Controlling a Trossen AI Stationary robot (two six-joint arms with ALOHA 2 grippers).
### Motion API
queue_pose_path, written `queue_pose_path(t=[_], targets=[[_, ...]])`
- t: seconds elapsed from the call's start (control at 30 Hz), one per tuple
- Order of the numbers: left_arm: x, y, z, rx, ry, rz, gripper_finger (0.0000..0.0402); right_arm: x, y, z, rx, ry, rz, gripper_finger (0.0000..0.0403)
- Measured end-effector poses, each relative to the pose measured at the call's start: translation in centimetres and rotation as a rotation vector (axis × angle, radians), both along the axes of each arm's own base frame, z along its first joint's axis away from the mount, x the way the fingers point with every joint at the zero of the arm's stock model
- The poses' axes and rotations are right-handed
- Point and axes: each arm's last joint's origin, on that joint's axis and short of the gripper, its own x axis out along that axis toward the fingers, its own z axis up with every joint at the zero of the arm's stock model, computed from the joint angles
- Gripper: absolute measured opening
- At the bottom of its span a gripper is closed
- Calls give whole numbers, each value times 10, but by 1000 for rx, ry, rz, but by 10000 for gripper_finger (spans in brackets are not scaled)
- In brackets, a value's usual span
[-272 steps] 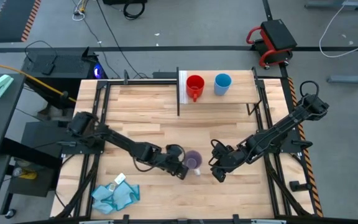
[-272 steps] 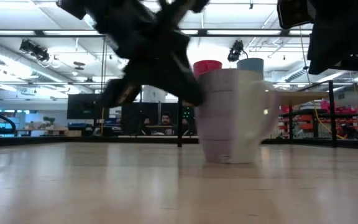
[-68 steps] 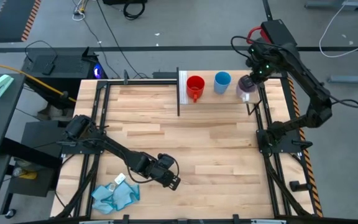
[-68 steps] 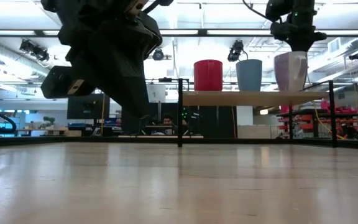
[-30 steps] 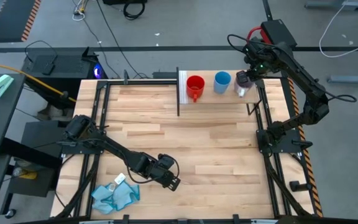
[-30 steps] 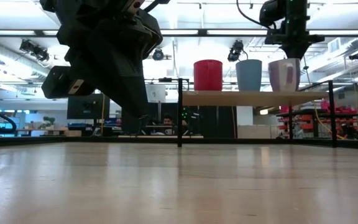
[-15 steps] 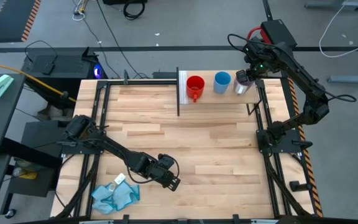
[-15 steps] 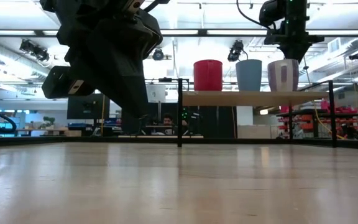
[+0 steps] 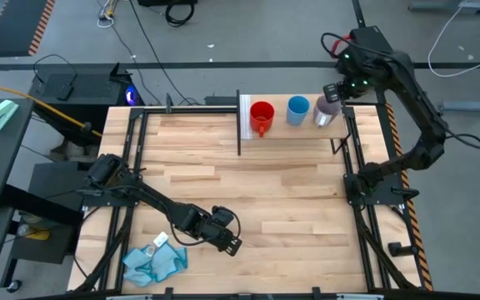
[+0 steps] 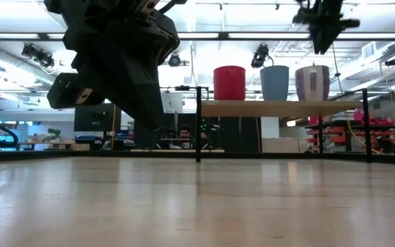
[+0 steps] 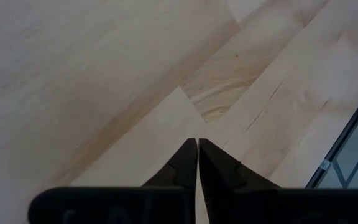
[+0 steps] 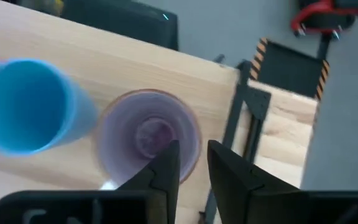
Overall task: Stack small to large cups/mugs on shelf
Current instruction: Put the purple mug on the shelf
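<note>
Three cups stand in a row on the pale shelf (image 9: pixel 294 132) (image 10: pixel 280 107) at the table's far edge: a red mug (image 9: pixel 261 115) (image 10: pixel 230 83), a light-blue cup (image 9: pixel 298 110) (image 10: pixel 275 82) (image 12: pixel 23 106) and a pale purple mug (image 9: pixel 326 114) (image 10: pixel 312 83) (image 12: pixel 148 140). Each rests upright on its base. My right gripper (image 9: pixel 337 92) (image 10: pixel 323 31) (image 12: pixel 191 163) hovers open just above the purple mug, clear of its rim. My left gripper (image 9: pixel 232 245) (image 11: pixel 197 149) is shut, low over the table's near middle, holding nothing.
A teal cloth (image 9: pixel 154 261) lies at the table's near left corner. A thin dark upright panel (image 9: pixel 239 125) (image 10: pixel 198 123) stands at the shelf's left end. Dark metal frames (image 9: pixel 352 150) run along the table's sides. People (image 10: pixel 184 132) sit far behind the table.
My right gripper set the purple mug down upright on the shelf beside the blue cup, then let go and rose straight up, drawing slightly toward the far edge. The mug stays standing where it was placed. My left arm has shifted slightly sideways and is now still.
</note>
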Motion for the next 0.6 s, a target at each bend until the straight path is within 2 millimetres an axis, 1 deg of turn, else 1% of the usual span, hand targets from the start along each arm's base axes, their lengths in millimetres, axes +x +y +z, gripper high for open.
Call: queue_pose_path(t=[0.07,0.17,0.27,0.33,0.43,0.6], targets=[[0,0,0,0,0,0,19,-2,10,6,-22,-32,32,79],[0,1,0,4,0,-2,15,1,23,9,-15,-69,101,53],[1,3,0,9,-1,-5,14,10,34,8,-1,-81,181,17],[2,4,0,9,-2,-2,16,18,38,7,7,-76,227,6],[2,5,0,10,-1,1,21,30,41,3,29,-70,255,10],[2,5,0,10,-1,1,23,50,34,-8,64,-18,279,4]])
